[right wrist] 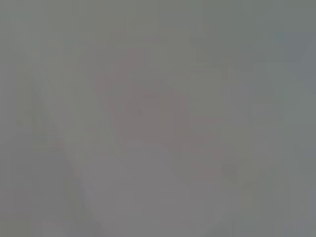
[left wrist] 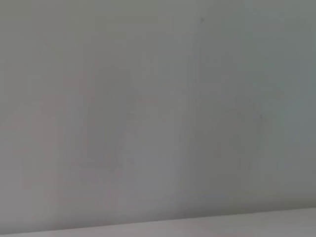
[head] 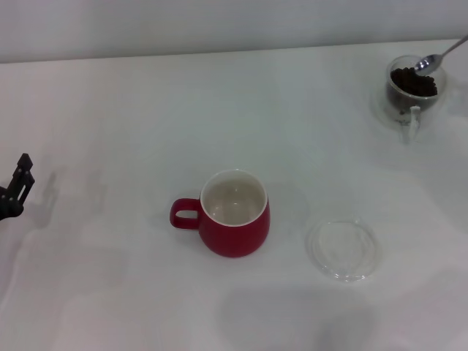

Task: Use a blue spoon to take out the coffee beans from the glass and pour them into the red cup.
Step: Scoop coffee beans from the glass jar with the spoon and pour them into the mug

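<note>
Head camera high, both wrist cameras blank

The head view looks down on the white table (head: 110,110); wrist views show only featureless pale surface, sharing nothing recognisable.

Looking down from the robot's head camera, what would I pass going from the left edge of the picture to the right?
Left gripper → red cup → flat clear glass dish → glass of coffee beans, with the blue spoon dipping in at the far right.

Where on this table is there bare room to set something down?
Bare stretches: between the left hand and the red cup, and the far middle of the table between cup and glass. Tighter between the cup and the clear dish, and around the glass, where the spoon dips in.
</note>
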Controlling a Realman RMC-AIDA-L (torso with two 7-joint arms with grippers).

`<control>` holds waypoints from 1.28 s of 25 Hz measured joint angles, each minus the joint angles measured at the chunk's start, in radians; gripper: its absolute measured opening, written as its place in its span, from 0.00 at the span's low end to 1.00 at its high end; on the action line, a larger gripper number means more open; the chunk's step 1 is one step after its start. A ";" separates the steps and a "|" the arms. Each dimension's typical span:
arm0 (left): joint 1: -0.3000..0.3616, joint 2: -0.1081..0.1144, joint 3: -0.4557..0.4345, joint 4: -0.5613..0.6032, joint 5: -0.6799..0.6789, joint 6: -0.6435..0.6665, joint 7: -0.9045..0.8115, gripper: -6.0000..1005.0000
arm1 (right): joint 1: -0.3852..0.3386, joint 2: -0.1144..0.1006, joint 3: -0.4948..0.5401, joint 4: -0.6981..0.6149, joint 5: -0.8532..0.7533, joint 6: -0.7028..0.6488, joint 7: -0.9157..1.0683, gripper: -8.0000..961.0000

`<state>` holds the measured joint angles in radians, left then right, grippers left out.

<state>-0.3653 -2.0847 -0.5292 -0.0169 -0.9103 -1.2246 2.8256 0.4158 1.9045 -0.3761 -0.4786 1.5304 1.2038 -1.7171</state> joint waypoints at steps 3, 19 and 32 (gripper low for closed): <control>0.002 0.000 0.000 0.000 0.000 0.001 0.000 0.59 | -0.004 -0.004 0.000 0.000 -0.005 -0.012 -0.006 0.16; -0.001 0.000 0.000 0.000 0.002 0.004 0.000 0.59 | -0.011 0.002 -0.005 -0.001 -0.022 -0.026 -0.040 0.17; -0.001 0.000 0.000 0.000 0.004 0.004 0.000 0.59 | -0.006 0.008 -0.025 -0.002 -0.023 -0.072 -0.057 0.17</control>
<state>-0.3666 -2.0847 -0.5292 -0.0169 -0.9063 -1.2210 2.8256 0.4095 1.9129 -0.4007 -0.4803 1.5078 1.1319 -1.7737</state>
